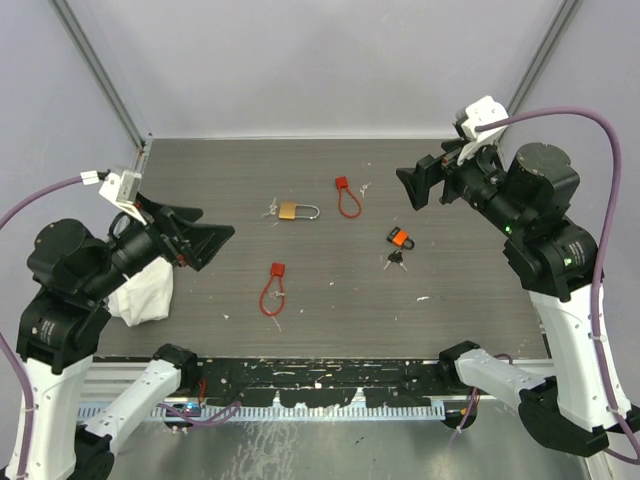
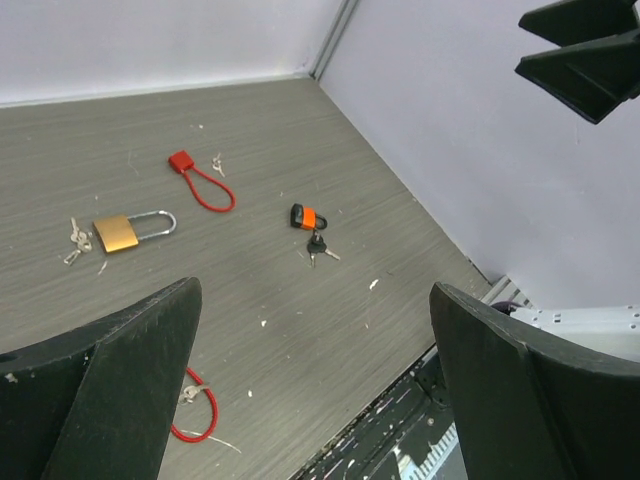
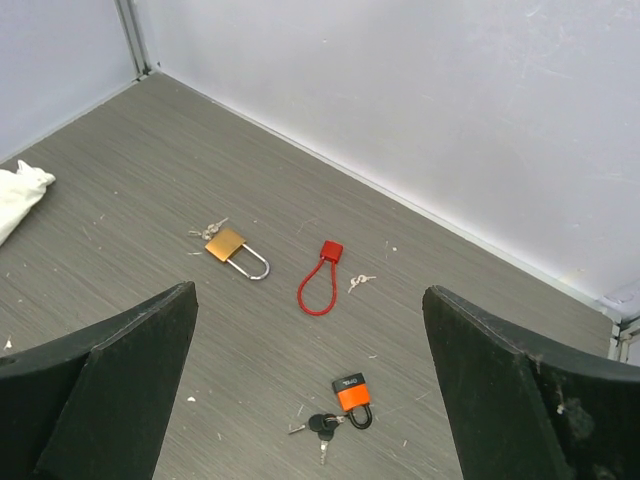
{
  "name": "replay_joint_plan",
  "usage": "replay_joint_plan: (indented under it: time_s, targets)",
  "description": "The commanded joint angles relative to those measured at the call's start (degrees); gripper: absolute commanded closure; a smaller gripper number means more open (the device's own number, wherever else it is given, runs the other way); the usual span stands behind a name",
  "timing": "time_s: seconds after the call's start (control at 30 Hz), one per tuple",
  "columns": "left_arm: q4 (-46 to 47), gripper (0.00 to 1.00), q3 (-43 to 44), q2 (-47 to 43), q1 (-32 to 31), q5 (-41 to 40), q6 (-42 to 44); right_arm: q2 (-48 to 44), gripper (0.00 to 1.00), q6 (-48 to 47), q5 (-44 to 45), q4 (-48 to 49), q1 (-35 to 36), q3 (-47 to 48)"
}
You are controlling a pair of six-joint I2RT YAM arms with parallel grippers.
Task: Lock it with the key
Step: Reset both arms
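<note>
The tiny bunch of dark-headed keys with thin silver blades [image 1: 395, 261] is lying on the grey wood-grain table [image 1: 450, 320], just beside the small orange-and-black padlock [image 1: 402, 237] and toward the right side. The black left gripper [image 1: 214, 226] and black right gripper [image 1: 409, 187] are both hovering above the table with jaws wide apart, holding nothing and well away from the keys.
</note>
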Motion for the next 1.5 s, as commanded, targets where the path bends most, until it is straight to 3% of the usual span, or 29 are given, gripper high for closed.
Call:
replay_joint_plan:
  time_s: [0.0, 0.67, 1.47]
  targets:
    - [8.2, 0.02, -3.6, -1.1, 0.3, 2.0, -0.8, 1.1, 0.00, -0.5, -0.7, 2.6, -0.8, 0.4]
    - [9.5, 0.02, -4.3, 0.6, 0.3, 3.2, 1.0, 0.5, 0.00, 0.5, -2.1, 2.9, -4.8, -0.9]
    - [10.7, 0.02, -7.4, 0.5, 0.2, 2.8, 1.0, 0.5, 0.00, 0.3, -0.5, 3.0, -4.9, -1.6]
